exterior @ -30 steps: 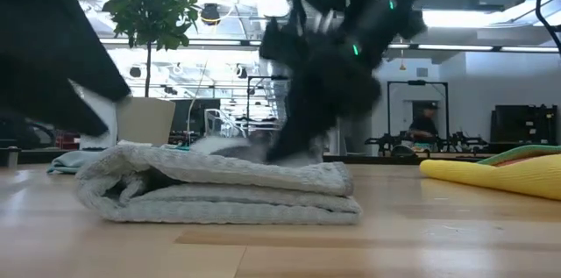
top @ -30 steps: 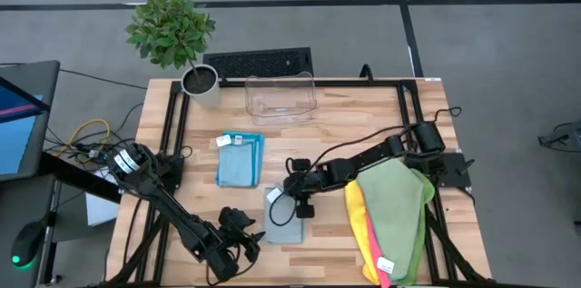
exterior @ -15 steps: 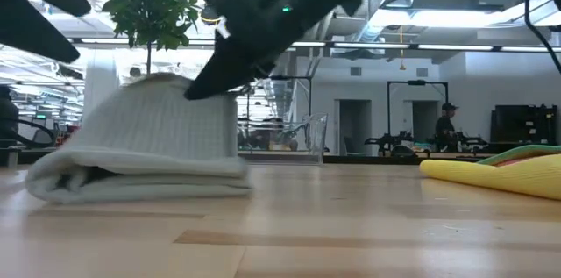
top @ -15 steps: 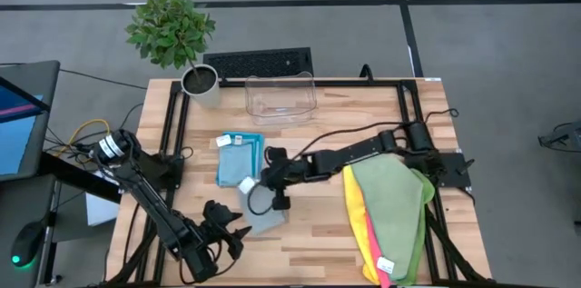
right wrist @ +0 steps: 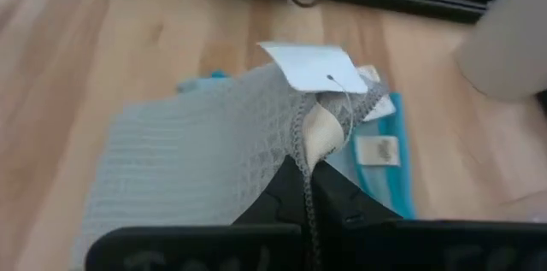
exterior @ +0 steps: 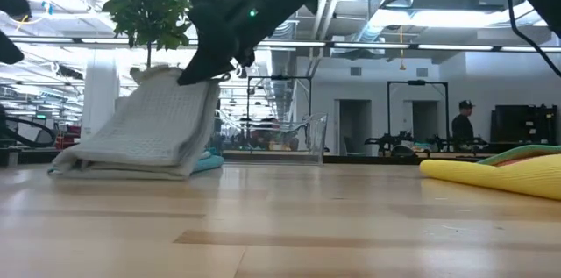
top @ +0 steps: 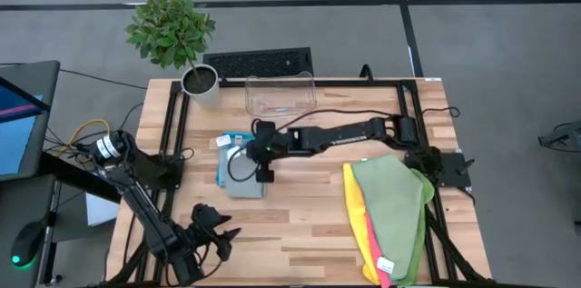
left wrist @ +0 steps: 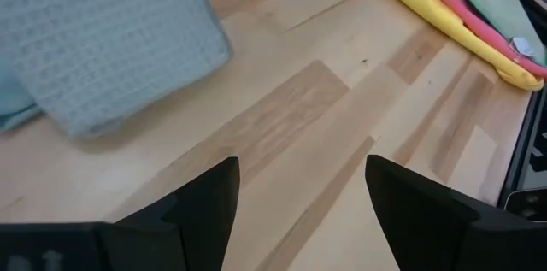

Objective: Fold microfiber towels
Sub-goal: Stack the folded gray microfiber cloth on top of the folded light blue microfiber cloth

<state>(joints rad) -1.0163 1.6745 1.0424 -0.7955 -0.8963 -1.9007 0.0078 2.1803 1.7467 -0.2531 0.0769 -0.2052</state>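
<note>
Grey towel (top: 243,182), folded, pinched at one corner by right pincer (top: 257,150) and tilted up off the desk (top: 309,224), far edge leaning over the folded blue stack (top: 232,153) near the desk's middle. Pincer clenched on that corner, white tag (right wrist: 314,68) poking out just past the fingertips in the right wrist view. Left pincer (top: 211,230) released, jaws spread, parked near the desk's front-left edge with nothing between them. Judged roughly midway: blue towels already folded and stacked, grey one folded but not yet laid flat on the pile. Still waiting unfolded at the right side: green towel (top: 395,202) heaped over pink (top: 370,233) and yellow (top: 356,208) ones. Clear bin (top: 280,97) at the back, unused.
</note>
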